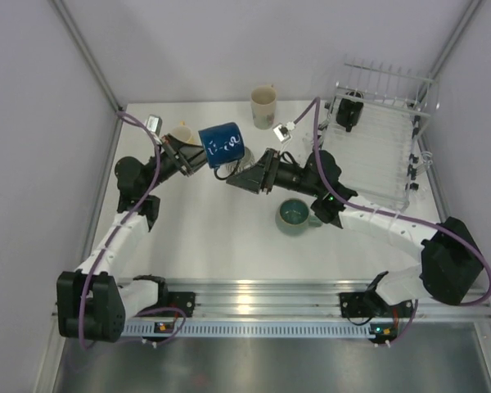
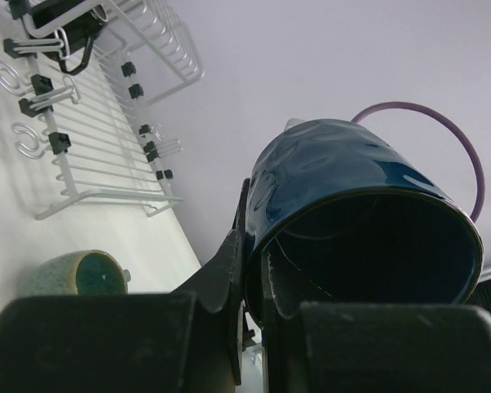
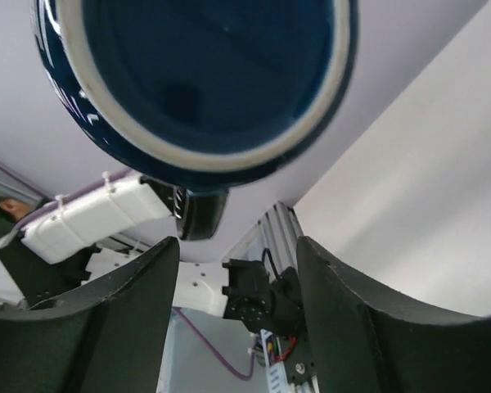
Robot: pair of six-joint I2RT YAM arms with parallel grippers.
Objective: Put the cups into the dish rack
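My left gripper [image 1: 198, 154] is shut on the rim of a dark blue cup [image 1: 222, 145], one finger inside and one outside, and holds it tilted above the table. The left wrist view shows that grip [image 2: 254, 254] on the cup [image 2: 352, 188] up close. My right gripper [image 1: 233, 178] is open just right of and below the cup. In the right wrist view its fingers [image 3: 237, 246] stand apart with nothing between them, under the cup's base [image 3: 204, 74]. The dish rack [image 1: 376, 147] stands at the back right with a black cup [image 1: 349, 110] in its far end.
A teal-green cup [image 1: 295, 216] stands upright on the table beside the right forearm. A tall cream cup [image 1: 263, 106] stands at the back centre. A yellowish cup [image 1: 180, 131] peeks out behind my left gripper. Grey walls close the sides and back.
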